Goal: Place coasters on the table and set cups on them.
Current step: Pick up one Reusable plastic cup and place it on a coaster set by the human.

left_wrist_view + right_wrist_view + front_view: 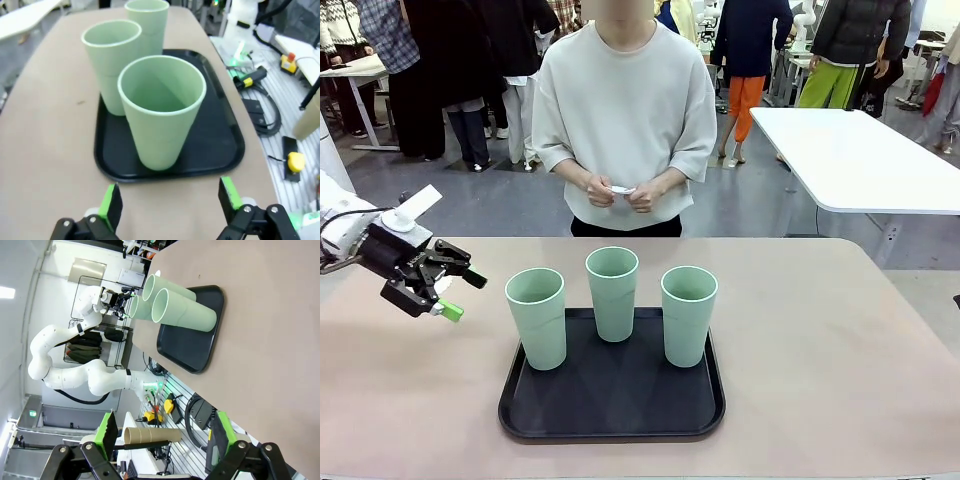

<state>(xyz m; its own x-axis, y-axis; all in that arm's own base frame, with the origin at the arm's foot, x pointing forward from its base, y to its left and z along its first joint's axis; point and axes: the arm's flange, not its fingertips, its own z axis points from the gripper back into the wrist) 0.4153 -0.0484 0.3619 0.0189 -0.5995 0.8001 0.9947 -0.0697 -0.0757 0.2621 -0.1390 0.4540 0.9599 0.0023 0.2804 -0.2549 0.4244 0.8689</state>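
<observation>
Just ahead of my left pincer (169, 197), 3 cups (161, 112) stand upright on a black tray (220, 135). The nearest cup sits almost in line with the gap between my 2 fingers (111, 202). These fingers are spread wide apart and hold nothing. The pincer hovers above the table (820, 340), just off the tray's edge, tilted down toward that cup. I judge it is still moving into place, spread and aimed, so it can close around the cup once a spot is ready.

Beyond the cups, at the back edge of the table, a person stands with both hands (598, 190) together at the waist. They pinch something small and white (621, 189). It is too small to be sure, but I take it for the coasters. These are not yet laid on the table. I judge that is why the cups stay on the tray: they have nowhere to go yet.

My right pincer (162, 432) is also spread wide and empty. It hangs beside the table, well apart from the tray, with the cups far ahead of it. I judge it is kept back to leave the person room.
</observation>
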